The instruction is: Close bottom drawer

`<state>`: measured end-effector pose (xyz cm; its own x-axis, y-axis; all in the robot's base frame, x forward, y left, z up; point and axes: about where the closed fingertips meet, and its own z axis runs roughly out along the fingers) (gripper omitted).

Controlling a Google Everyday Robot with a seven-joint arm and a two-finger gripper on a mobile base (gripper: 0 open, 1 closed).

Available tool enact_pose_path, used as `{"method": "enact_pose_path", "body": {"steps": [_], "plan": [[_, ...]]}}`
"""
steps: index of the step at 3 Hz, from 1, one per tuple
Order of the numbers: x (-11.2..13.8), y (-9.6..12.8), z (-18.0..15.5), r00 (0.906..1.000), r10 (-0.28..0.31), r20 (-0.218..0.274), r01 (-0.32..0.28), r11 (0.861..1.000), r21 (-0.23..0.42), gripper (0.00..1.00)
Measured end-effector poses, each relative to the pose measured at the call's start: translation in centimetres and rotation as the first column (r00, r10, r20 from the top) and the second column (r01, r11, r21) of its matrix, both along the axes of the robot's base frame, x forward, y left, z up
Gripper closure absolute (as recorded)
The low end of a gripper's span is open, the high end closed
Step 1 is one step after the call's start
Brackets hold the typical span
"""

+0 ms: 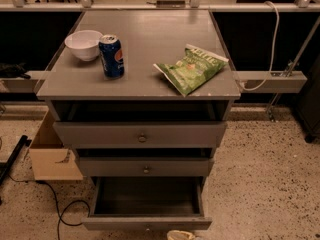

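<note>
The bottom drawer of the grey cabinet is pulled far out, and its dark box interior looks empty. Its slim front panel lies along the bottom edge of the view, with the small knob barely showing at the centre. My gripper shows only as a pale tip at the very bottom edge, just in front of the drawer's front panel and a little right of its centre. The middle drawer and the top drawer above it stand slightly out.
On the cabinet top are a white bowl, a blue soda can and a green chip bag. A cardboard box and black cables lie on the speckled floor at the left.
</note>
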<state>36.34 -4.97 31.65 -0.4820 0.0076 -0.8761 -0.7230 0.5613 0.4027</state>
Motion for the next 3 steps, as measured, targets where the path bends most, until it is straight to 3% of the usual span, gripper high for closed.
{"method": "enact_pose_path", "body": {"steps": [1, 3], "plan": [[0.3, -0.4, -0.2, 0.9993, -0.018, 0.034, 0.019, 0.999, -0.026, 1.00], [0.9, -2.1, -1.1, 0.9849, -0.154, 0.078, 0.160, 0.984, -0.073, 1.00]]}}
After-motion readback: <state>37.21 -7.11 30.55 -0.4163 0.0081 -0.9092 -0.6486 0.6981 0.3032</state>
